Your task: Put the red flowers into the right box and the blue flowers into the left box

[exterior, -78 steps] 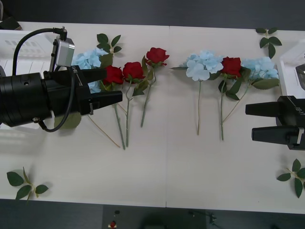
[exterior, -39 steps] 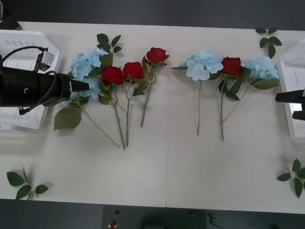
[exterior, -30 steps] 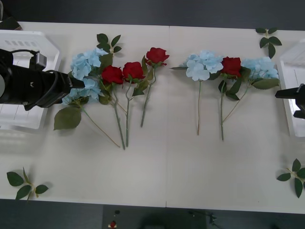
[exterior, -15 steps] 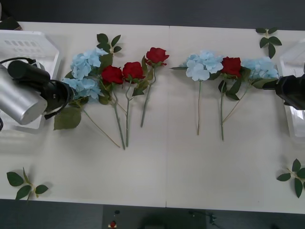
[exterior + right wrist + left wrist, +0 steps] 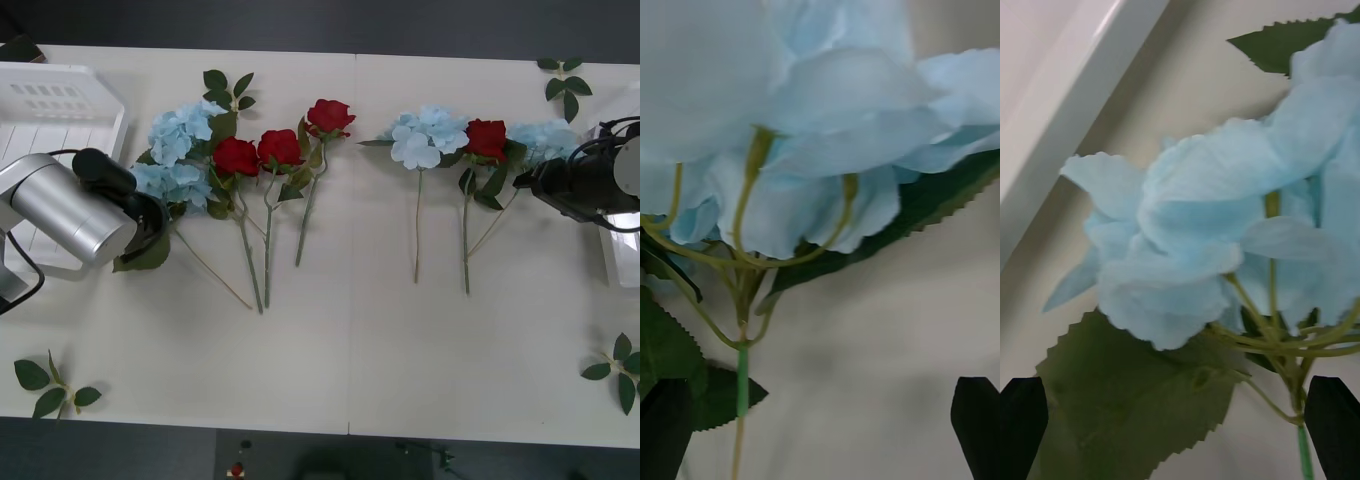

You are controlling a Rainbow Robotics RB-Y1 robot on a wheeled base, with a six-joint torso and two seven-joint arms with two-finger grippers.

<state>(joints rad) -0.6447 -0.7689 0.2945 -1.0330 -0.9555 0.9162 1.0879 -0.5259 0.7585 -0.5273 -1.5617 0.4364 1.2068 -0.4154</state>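
Observation:
Three red flowers point(image 5: 280, 148) lie left of centre and another point(image 5: 486, 138) lies to the right. Blue flowers lie at the left point(image 5: 178, 150), the middle point(image 5: 425, 135) and the right point(image 5: 545, 140). My left gripper point(image 5: 150, 225) points down beside the left blue flower point(image 5: 1202, 240); it is open point(image 5: 1180, 427), with the stem by one black fingertip point(image 5: 1334, 424). My right gripper point(image 5: 535, 180) hangs over the right blue flower point(image 5: 812, 150), open point(image 5: 820, 427), with the stem near one fingertip point(image 5: 666, 427). The left box point(image 5: 60, 100) and right box point(image 5: 612, 265) stand at the table's ends.
Loose green leaf sprigs lie at the front left point(image 5: 55, 385), front right point(image 5: 620, 370), back right point(image 5: 565, 85) and behind the left flowers point(image 5: 228, 88). The left box's white rim point(image 5: 1067, 97) runs close by the left blue flower. Bare table spreads along the front.
Both arms have tipped downward. The left gripper came down beside the left blue flower; the right gripper moved left from the right box to the right blue flower.

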